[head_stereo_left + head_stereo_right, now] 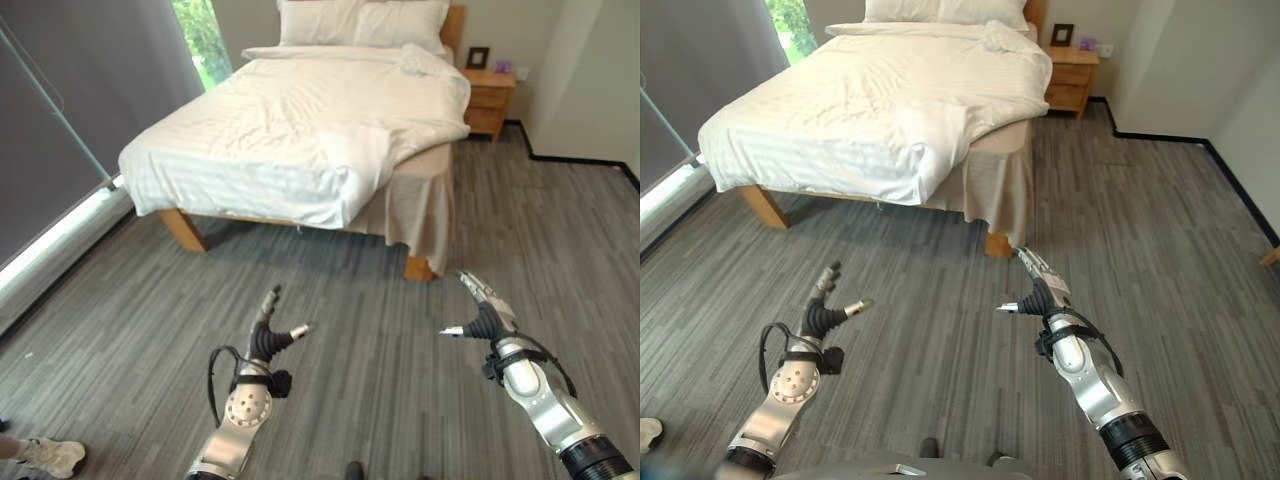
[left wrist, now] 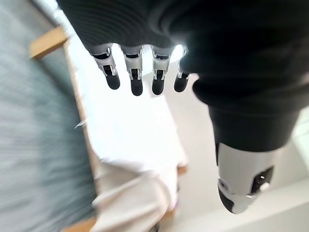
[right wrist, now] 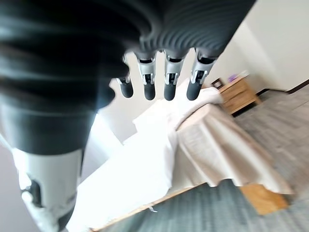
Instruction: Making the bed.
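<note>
While both arms reach out low over the grey wood-pattern floor [image 1: 400, 400], the left hand [image 1: 268, 335] and the right hand [image 1: 485, 315] hang in the air well short of the bed, each with its fingers straight and relaxed and its thumb spread aside, holding nothing. Beyond them stands the bed [image 1: 300, 130] on pale wooden legs, its foot end nearest and its long axis running away toward the far wall, angled a little so the foot points to the robot's left. A white duvet [image 1: 280, 140] with faint stripes covers it unevenly: on the left side it hangs down over the edge, while at the near right corner it is pulled back in a diagonal fold, leaving the beige bed skirt [image 1: 420, 205] and a strip of mattress bare. The surface is creased, and a bunched lump of cloth lies near the right side by the head. At the head, white pillows [image 1: 360, 22] lean against a wooden headboard. Just beside the bed on the right stands a wooden nightstand [image 1: 488, 100] carrying a small dark picture frame [image 1: 477, 57]. Along the left runs a window with a grey blind [image 1: 70, 120].
</note>
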You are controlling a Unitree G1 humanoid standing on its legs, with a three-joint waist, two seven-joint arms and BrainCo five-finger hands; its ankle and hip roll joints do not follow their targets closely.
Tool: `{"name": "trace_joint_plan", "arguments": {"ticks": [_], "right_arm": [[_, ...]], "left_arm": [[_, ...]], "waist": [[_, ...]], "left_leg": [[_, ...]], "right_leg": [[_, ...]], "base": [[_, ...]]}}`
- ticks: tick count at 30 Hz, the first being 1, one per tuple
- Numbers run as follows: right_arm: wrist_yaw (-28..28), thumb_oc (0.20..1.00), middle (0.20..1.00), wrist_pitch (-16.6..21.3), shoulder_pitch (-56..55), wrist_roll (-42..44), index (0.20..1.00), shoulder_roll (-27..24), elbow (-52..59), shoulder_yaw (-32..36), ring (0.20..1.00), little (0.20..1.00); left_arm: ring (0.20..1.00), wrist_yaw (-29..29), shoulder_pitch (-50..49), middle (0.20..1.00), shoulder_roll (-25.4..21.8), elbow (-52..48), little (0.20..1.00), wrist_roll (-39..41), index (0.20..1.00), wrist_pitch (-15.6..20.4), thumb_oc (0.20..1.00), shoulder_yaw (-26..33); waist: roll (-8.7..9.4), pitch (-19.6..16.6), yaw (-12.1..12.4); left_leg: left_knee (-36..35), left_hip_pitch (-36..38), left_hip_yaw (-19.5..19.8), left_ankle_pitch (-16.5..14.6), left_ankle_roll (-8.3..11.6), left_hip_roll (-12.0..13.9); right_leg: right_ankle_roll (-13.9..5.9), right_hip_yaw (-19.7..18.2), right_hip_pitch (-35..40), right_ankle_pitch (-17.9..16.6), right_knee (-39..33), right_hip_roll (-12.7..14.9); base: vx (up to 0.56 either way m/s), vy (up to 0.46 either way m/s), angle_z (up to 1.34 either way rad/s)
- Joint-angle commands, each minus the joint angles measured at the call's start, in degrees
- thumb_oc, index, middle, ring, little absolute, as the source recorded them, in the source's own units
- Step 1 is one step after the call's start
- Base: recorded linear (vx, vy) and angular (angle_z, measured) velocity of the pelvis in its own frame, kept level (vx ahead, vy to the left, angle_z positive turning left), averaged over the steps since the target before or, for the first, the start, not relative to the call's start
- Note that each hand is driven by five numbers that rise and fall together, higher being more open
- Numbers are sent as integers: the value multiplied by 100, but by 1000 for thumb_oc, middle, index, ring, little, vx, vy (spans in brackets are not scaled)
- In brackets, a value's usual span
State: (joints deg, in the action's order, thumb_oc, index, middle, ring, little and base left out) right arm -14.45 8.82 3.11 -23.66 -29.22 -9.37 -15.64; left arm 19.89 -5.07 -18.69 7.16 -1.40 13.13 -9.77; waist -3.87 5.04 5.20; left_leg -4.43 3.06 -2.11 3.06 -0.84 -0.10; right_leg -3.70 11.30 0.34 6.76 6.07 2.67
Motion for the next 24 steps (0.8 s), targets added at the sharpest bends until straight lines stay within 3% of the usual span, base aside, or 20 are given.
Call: {"name": "trace_joint_plan", "arguments": {"ticks": [1, 8, 12, 20, 24], "right_arm": [[-180, 1000, 1000, 318, 241, 383, 1000, 55, 445, 154, 1000, 1000], [-148, 1000, 1000, 288, 14, 583, 1000, 211, 668, 314, 1000, 1000], [-119, 1000, 1000, 334, -121, 1123, 1000, 429, 794, 411, 1000, 1000], [-10, 1000, 1000, 337, -65, 1225, 1000, 392, 873, 430, 1000, 1000], [-26, 1000, 1000, 302, -51, 1185, 1000, 398, 837, 470, 1000, 1000]], "left_arm": [[1000, 190, 236, 1000, -276, -380, 1000, -297, 1000, 370, 1000, 148], [1000, 68, 87, 1000, -200, -417, 1000, -121, 1000, 391, 1000, 148], [1000, -63, 1, 1000, -149, -381, 1000, 150, 1000, 366, 1000, 144], [1000, -145, 61, 1000, -243, -445, 1000, 207, 1000, 384, 1000, 174], [1000, -160, 92, 1000, -300, -500, 1000, 206, 1000, 378, 1000, 132]], "waist": [[431, 141, 79], [436, 133, 74], [425, 144, 46], [480, 178, 70], [538, 233, 73]], "left_leg": [[-57, 317, 278, -511, 375, 107], [-57, 347, 266, -545, 358, 95], [-57, 358, 249, -554, 346, 89], [-48, 450, 228, -655, 272, 65], [72, 426, 241, -736, 181, 32]], "right_leg": [[-340, 199, 910, -316, -1107, 320], [-343, 197, 929, -311, -1107, 318], [-346, 184, 925, -318, -1107, 322], [-365, 152, 989, -293, -1103, 349], [-385, 129, 840, -191, -663, 391]], "base": [[41, -1, 3], [31, 6, 1], [31, 15, -1], [42, 42, -5], [32, 82, 0]]}}
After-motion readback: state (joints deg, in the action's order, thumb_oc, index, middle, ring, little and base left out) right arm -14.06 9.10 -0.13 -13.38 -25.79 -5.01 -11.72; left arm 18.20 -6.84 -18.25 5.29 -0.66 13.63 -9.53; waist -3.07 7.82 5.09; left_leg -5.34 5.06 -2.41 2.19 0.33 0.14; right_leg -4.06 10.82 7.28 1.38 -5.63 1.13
